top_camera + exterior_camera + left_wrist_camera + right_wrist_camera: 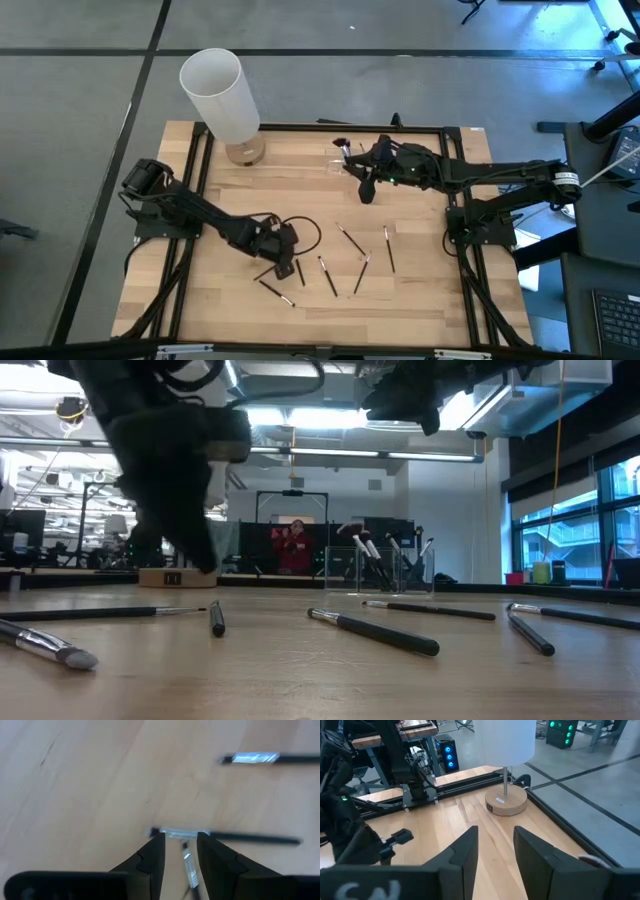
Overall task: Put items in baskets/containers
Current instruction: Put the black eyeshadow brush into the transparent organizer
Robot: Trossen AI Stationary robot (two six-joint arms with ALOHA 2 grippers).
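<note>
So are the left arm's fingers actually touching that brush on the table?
Cannot tell. In the left wrist view the open fingers of the left gripper straddle a brush at its silver ferrule, but contact or a gap isn't plain.

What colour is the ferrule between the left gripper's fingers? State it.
Silver, on the brush; clearest in the left wrist view.

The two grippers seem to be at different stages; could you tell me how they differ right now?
The left gripper is low over the loose makeup brushes, open fingers either side of one brush; the right gripper is raised beside the clear organizer, fingers open with nothing between them. The left works at the table's near side, the right at its far side. Both are open.
</note>
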